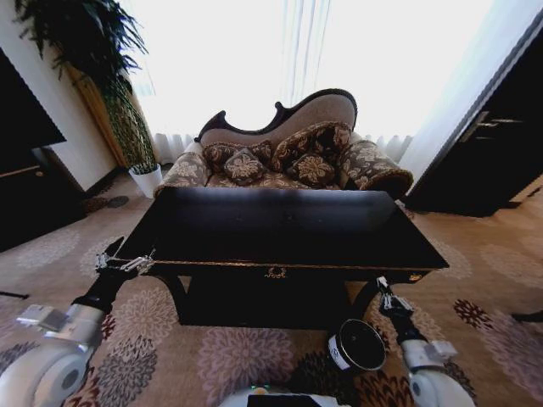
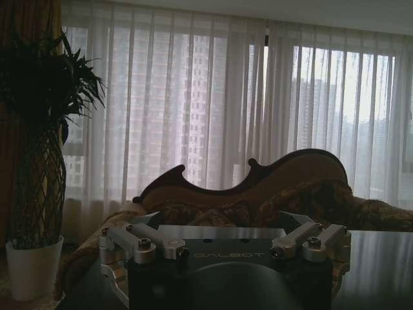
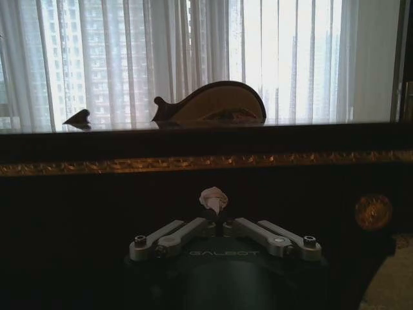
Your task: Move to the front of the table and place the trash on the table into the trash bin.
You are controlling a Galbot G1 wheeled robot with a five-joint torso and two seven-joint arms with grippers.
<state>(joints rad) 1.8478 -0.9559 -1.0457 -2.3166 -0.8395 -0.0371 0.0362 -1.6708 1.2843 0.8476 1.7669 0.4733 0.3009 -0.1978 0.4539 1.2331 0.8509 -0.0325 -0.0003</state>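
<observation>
— So why does the right gripper (image 3: 213, 208) hang low by the table (image 1: 280, 254)?
— It's pinching a white tissue (image 3: 213, 197), near the bin (image 1: 357, 344). The left gripper (image 2: 225, 240) waits spread at the table's corner.

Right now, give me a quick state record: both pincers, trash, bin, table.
left pincer: open, empty, at the left front corner of the glossy black wooden table
right pincer: shut on crumpled white tissue, low, facing the table's front apron
small black cylindrical trash bin: upright on the flowered carpet, near the table's right front leg, close beside the right arm
</observation>
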